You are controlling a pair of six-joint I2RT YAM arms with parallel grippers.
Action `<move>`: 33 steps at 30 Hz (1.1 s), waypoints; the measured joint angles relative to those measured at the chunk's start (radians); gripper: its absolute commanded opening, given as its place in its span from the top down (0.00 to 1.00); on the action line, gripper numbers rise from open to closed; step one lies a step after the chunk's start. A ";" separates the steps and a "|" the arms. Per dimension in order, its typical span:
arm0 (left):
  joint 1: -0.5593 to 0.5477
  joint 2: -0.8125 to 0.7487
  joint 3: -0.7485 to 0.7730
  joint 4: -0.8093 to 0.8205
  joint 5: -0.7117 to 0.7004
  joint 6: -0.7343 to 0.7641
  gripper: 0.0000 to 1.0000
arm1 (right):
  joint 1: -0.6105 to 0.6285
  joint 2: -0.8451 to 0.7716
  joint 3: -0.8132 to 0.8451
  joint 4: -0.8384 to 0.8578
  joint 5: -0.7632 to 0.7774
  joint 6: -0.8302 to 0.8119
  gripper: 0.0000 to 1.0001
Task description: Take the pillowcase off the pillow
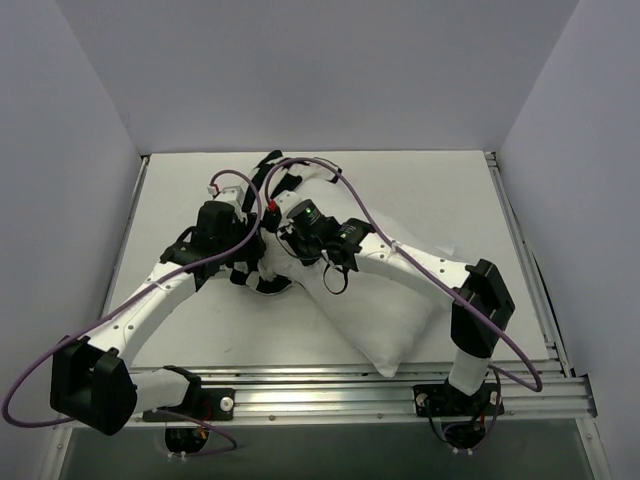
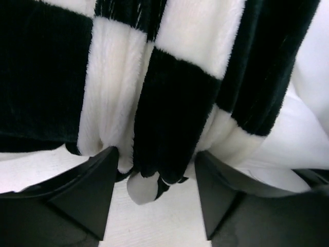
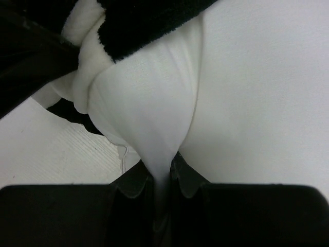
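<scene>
Right wrist view showed the right gripper (image 3: 162, 172) clamped on a pinch of plain white cloth, a fold of the pillow (image 3: 149, 103) drawn up into a tent between the closed jaws. That hold looked meant to anchor the cushion so the cover could be pulled away from it. The pillowcase (image 3: 149, 25) lay bunched just above the fold, its checkered edge touching the white fabric. In the left wrist view the left gripper (image 2: 157, 175) stood with jaws apart, straddling the gathered hem of the cover above the table (image 2: 154, 226), placed to close on it but gripping nothing. From overhead both arms met over the pillow's far end and hid most of the cover, so how much stayed sleeved was hard to tell, probably only that end.
</scene>
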 measured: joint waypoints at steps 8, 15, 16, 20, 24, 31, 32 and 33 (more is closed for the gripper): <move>-0.010 0.037 0.028 0.001 -0.035 -0.009 0.98 | -0.017 -0.072 -0.003 -0.023 -0.022 0.006 1.00; 0.005 0.039 0.082 -0.018 -0.116 -0.011 0.98 | -0.076 -0.171 -0.026 -0.068 -0.071 0.016 1.00; 0.014 0.039 0.094 -0.022 -0.126 -0.011 0.98 | -0.093 -0.191 -0.029 -0.080 -0.087 0.018 1.00; 0.071 0.043 0.143 -0.023 -0.134 -0.013 0.98 | -0.192 -0.288 -0.031 -0.126 -0.157 0.024 1.00; 0.114 0.070 0.198 -0.024 -0.106 -0.015 0.98 | -0.267 -0.384 -0.038 -0.167 -0.213 0.035 1.00; 0.135 0.174 0.257 -0.053 -0.092 -0.015 0.98 | -0.324 -0.507 -0.086 -0.237 -0.296 0.060 1.00; 0.146 0.190 0.257 -0.055 -0.093 -0.015 0.98 | -0.336 -0.523 -0.086 -0.254 -0.307 0.060 1.00; 0.160 0.204 0.257 -0.058 -0.101 -0.017 0.98 | -0.349 -0.538 -0.086 -0.269 -0.312 0.060 1.00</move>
